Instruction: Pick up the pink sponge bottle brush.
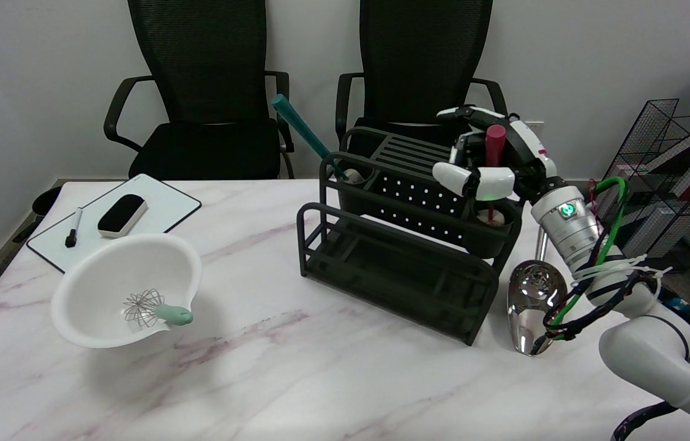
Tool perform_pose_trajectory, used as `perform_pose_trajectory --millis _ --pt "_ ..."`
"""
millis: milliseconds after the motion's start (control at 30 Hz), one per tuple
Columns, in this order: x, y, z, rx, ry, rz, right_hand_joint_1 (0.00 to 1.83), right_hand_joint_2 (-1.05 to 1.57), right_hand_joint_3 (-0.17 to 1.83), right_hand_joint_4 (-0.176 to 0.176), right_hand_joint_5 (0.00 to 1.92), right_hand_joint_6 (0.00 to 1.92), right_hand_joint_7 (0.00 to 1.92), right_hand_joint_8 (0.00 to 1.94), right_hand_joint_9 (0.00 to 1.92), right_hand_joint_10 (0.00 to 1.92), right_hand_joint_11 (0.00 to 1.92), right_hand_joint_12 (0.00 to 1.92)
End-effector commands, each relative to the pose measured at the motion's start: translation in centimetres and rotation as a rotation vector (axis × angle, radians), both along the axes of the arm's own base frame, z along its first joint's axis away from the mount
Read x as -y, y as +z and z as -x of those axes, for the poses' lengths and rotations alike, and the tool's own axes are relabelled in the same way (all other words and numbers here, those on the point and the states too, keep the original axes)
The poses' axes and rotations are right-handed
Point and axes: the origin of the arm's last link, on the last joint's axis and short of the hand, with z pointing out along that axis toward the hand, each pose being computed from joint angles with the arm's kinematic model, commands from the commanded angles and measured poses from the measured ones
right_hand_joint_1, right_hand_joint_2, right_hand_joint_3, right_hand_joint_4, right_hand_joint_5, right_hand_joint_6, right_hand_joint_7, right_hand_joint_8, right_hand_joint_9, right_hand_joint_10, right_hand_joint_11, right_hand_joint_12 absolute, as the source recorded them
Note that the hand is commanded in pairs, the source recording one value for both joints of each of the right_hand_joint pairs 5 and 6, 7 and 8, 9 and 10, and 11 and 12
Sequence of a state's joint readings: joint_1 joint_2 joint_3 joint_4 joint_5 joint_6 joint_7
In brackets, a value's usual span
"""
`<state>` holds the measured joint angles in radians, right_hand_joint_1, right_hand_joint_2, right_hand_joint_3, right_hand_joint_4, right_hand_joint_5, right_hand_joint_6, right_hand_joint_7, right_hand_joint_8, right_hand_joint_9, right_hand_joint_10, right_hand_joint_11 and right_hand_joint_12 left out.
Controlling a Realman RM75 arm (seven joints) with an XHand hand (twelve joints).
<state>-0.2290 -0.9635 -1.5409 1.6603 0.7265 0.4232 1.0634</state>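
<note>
Head view. I had my right hand (pixel 484 160) wrapped around the dark-pink plastic handle of the pink sponge bottle brush (pixel 494 147), standing upright in the right-end cup of the black slatted plastic rack (pixel 393 257), near the desk's right edge.

The table (pixel 320 367) has a smooth, polished marble-look top, white with faint pink veins; the dish rack (pixel 400 269) looks like matt dark plastic or coated metal, which one cannot be told; the ladle (pixel 531 306) is mirror-bright polished metal; the bowl (pixel 124 294) is smooth white plastic with a soft sheen; the whisk (pixel 149 309) has thin metal wires and a matt pale-green handle; the right hand (pixel 482 165) wears glossy white and black plastic shells; the chairs (pixel 204 73) have black mesh cloth backs.
</note>
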Motion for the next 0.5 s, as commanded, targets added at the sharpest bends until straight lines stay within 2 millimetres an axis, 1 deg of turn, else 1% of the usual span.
perform_pose_trajectory --millis 33,100,167,233,267,500 --pt "0.05 0.3 -0.59 -0.001 0.044 0.009 1.04 0.51 0.77 0.0 1.23 1.23 1.55 1.55 1.73 1.73 1.91 1.91" --pt "0.11 0.26 -0.65 -0.001 0.046 0.008 1.01 0.64 0.74 0.0 1.47 1.47 1.65 1.65 1.82 1.82 1.92 1.92" --pt "0.11 0.28 -0.72 -0.002 0.05 0.009 0.99 0.73 0.74 0.0 1.65 1.65 1.7 1.7 1.86 1.86 1.92 1.92" --pt "0.03 0.38 -0.81 -0.001 0.063 0.013 0.98 0.83 0.76 0.0 1.87 1.87 1.75 1.75 1.9 1.9 1.92 1.92" --pt "-0.03 0.4 -0.88 -0.001 0.069 0.014 0.97 0.87 0.77 0.0 1.92 1.92 1.77 1.77 1.92 1.92 1.92 1.92" --pt "-0.41 0.77 -1.37 0.024 0.118 0.031 0.96 0.97 0.78 0.0 1.92 1.92 1.84 1.84 1.92 1.92 1.92 1.92"
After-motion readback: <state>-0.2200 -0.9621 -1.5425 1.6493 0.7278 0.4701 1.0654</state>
